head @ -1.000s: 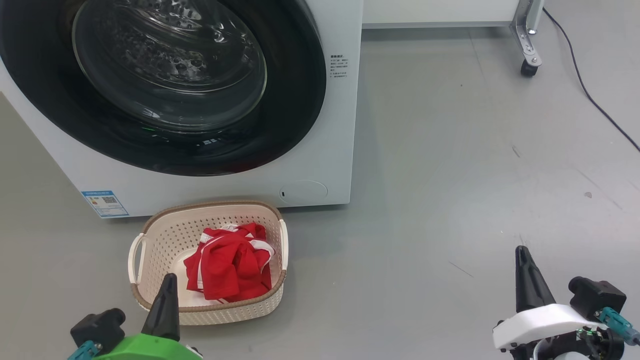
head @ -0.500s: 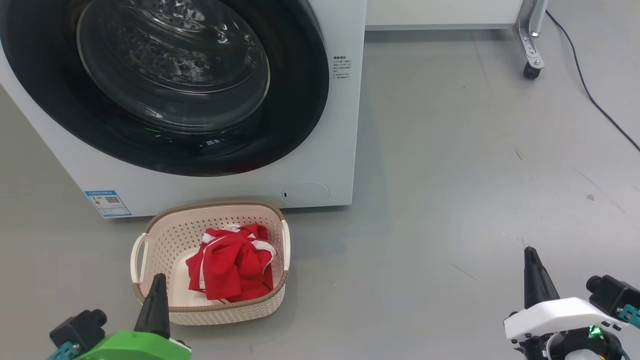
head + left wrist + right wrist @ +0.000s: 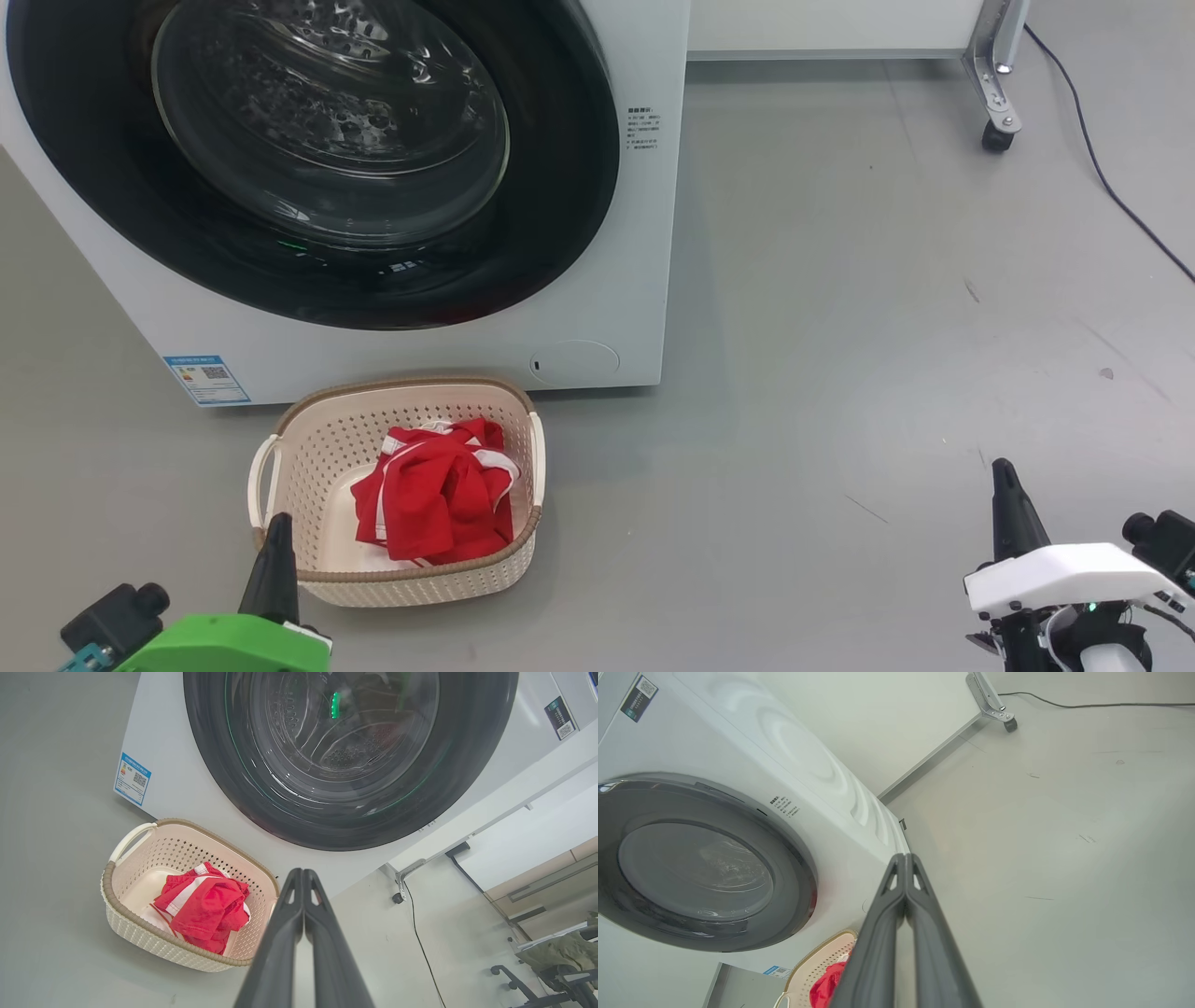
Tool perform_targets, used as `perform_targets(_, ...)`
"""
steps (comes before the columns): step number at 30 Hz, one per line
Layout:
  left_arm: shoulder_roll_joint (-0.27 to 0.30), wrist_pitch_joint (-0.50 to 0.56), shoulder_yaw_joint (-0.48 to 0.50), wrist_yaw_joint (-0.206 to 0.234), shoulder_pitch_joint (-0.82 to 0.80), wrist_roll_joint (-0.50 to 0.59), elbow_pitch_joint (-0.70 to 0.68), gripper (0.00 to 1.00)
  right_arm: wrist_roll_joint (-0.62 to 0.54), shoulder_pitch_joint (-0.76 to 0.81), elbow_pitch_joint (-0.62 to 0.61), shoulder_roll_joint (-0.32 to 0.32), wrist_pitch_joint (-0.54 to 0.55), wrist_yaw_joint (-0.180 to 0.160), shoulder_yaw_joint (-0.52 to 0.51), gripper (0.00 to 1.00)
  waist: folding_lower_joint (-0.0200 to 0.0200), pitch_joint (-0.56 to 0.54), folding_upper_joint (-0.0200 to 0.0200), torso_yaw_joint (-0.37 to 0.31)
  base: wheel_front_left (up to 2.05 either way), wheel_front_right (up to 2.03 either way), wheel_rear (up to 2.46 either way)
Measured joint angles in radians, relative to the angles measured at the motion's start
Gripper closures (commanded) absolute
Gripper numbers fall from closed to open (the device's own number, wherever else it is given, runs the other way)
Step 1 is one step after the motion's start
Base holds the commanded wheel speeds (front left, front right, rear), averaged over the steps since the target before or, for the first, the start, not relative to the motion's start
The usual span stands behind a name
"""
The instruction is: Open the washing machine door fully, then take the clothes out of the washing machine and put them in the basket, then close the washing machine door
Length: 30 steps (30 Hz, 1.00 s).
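Red clothes (image 3: 434,495) look soft and light, best pinched at a raised fold; left fingers (image 3: 280,933) and right fingers (image 3: 880,933) pressed together, empty.

Left pincer (image 3: 277,534) and right pincer (image 3: 1005,478) farther apart than before

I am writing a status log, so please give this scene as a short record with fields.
door: washing machine door closed flush on the washing machine
clothes: red with white trim, inside the basket
basket place: on the grey floor, before the machine
left gripper: shut, empty, near the basket
right gripper: shut, empty, above the floor
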Motion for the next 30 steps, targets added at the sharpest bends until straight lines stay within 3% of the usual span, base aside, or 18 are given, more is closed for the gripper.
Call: perform_targets(30,0.009,0.098,0.060,0.000,-0.029,-0.354,-0.004,1.00,0.391,-0.052,0.036,0.010,0.100,0.031,-0.081,1.00,0.0000,-0.009,0.0000,0.013,0.00,0.00,0.00)
